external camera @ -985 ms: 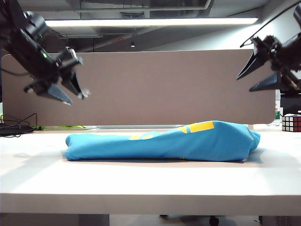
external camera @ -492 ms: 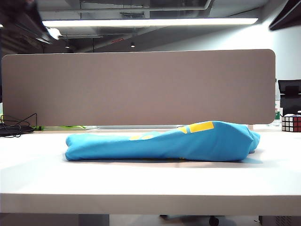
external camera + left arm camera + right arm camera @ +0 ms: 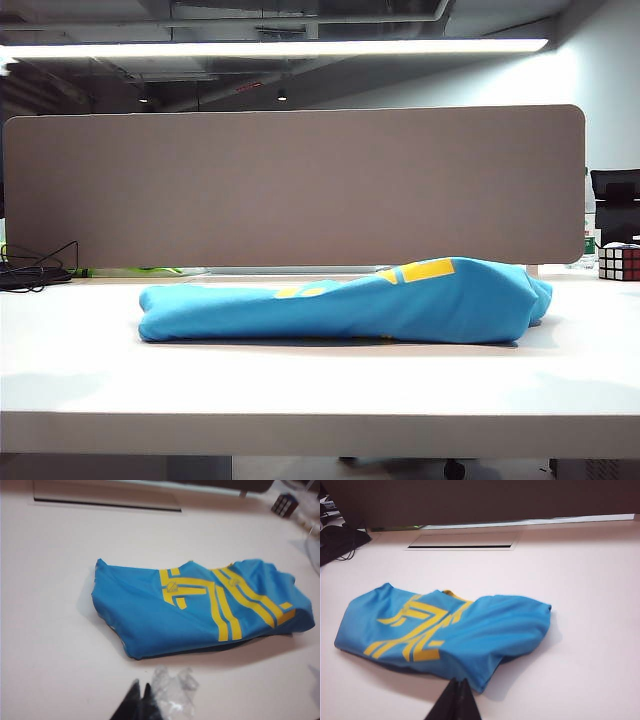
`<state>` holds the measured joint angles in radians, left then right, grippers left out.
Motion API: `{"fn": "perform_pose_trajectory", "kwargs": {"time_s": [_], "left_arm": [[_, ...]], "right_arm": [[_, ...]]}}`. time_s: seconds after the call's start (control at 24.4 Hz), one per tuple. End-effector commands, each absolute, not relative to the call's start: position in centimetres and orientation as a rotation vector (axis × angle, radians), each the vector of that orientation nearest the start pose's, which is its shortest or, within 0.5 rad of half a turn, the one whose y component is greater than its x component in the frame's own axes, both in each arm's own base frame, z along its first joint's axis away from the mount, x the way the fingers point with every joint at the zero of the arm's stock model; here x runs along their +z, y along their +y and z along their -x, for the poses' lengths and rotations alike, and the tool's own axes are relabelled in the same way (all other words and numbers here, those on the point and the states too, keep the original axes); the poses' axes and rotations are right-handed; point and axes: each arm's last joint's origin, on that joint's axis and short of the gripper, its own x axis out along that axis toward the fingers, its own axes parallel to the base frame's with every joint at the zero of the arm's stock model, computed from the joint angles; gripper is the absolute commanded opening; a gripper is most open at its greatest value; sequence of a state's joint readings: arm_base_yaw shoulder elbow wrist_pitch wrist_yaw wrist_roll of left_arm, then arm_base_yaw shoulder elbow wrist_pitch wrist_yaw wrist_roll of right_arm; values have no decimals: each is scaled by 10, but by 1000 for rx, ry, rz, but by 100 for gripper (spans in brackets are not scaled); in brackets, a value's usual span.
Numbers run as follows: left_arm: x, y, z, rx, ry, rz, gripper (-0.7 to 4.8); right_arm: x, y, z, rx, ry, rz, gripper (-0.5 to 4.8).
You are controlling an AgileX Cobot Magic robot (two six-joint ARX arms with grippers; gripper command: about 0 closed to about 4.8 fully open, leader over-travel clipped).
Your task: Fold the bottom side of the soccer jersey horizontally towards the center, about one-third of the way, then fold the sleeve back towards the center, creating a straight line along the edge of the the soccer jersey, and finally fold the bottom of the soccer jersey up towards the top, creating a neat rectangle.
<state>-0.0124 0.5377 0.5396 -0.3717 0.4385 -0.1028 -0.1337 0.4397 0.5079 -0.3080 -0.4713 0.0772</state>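
The soccer jersey [image 3: 340, 300] lies folded into a thick sky-blue bundle in the middle of the white table [image 3: 320, 395], plain blue side up with yellow bars. It also shows in the left wrist view as the jersey [image 3: 200, 605] and in the right wrist view as the jersey [image 3: 445, 630]. My left gripper [image 3: 140, 686] hangs high above the table in front of the bundle, shut with a bit of clear plastic at its fingertips. My right gripper [image 3: 457, 682] is shut and empty, well above the jersey's near edge. Neither gripper shows in the exterior view.
A tan divider panel [image 3: 295, 185] stands along the back of the table. A puzzle cube [image 3: 620, 261] sits at the far right edge, cables [image 3: 35, 270] at the far left. A cable slot [image 3: 462, 541] runs in the tabletop behind the jersey.
Both arms have lifted up and out of the exterior view, and both grippers went from open to shut. The jersey has not moved.
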Motion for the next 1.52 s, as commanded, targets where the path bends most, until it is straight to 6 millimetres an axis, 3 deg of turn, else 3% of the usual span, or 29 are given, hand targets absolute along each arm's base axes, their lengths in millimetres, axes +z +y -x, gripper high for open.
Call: {"fn": "perform_pose_trajectory", "kwargs": {"time_s": [0.04,0.21,0.49,0.78,0.86,1.15,1.52], "left_arm": [[250,-12,-101,-361,271,183,-6],[231,-9,-70,-283,79,204,-6],[206,-7,-85,-197,32,210,-6],[172,-7,-98,-208,-37,205,-6],[171,-7,-98,-196,-34,205,-6],[192,-7,-95,-197,-267,108,-6],[186,-7,-96,-193,-204,112,-6]], "right_arm": [[254,0,-96,321,175,-125,-6],[231,1,-76,247,71,-102,-6],[190,-7,-85,-17,132,-127,-6],[156,-10,-98,-55,78,-114,-5],[158,-11,-98,-64,57,-78,-6],[174,-10,-97,-39,-102,-62,-5],[172,-10,-98,-41,-86,-65,-5]]}}
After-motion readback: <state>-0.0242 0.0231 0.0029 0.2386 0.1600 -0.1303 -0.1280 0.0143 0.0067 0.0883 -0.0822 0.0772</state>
